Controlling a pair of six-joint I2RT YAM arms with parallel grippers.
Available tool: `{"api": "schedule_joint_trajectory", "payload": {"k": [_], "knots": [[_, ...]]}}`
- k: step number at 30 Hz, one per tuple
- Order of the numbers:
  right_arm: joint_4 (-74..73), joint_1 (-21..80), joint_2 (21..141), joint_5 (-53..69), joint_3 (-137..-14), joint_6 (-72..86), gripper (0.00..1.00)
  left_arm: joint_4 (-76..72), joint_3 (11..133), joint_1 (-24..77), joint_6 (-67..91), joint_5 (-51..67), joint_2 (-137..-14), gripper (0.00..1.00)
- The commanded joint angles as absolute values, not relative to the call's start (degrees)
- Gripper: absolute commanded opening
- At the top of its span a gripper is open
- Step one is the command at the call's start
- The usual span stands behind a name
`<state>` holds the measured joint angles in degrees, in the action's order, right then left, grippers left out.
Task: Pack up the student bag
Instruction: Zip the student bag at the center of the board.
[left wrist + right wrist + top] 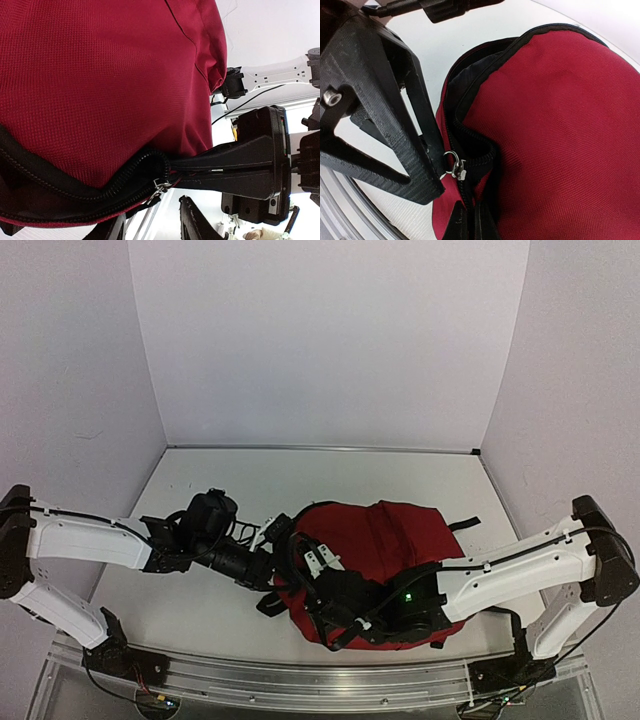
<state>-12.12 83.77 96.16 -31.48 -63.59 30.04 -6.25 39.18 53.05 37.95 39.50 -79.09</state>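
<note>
Right claw [470, 222] clamps zipper [520, 42] of student bag [560, 125]; overhead view hides this.

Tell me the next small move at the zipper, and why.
Probably close the left end effector on the zipper pull. Its fingers stand apart just beside the pull, the student bag is only partly unzipped, and the right end effector is shut on the bag's edge by the zipper, bracing it.

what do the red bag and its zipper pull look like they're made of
The student bag: woven synthetic cloth, likely nylon or polyester, matte; a fine grid weave shows. The zipper pull: looks like metal, shiny; its ring glints silver.
</note>
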Motion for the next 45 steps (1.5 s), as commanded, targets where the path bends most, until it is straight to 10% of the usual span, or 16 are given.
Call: {"api": "schedule_joint_trajectory", "payload": {"k": [1,15,45], "knots": [[-12.3,83.23,92.67,-35.29,-62.78,30.68,0.0,-8.77,40.15,53.84,37.84,41.08,-80.52,0.36],[-12.3,83.23,92.2,-35.03,-61.83,31.19,0.0,-12.05,36.92,54.49,41.02,31.81,-75.54,0.01],[-19.41,86.97,92.27,-19.47,-63.53,25.19,0.0,21.57,46.03,49.47,37.22,-2.0,-67.9,0.0]]}}
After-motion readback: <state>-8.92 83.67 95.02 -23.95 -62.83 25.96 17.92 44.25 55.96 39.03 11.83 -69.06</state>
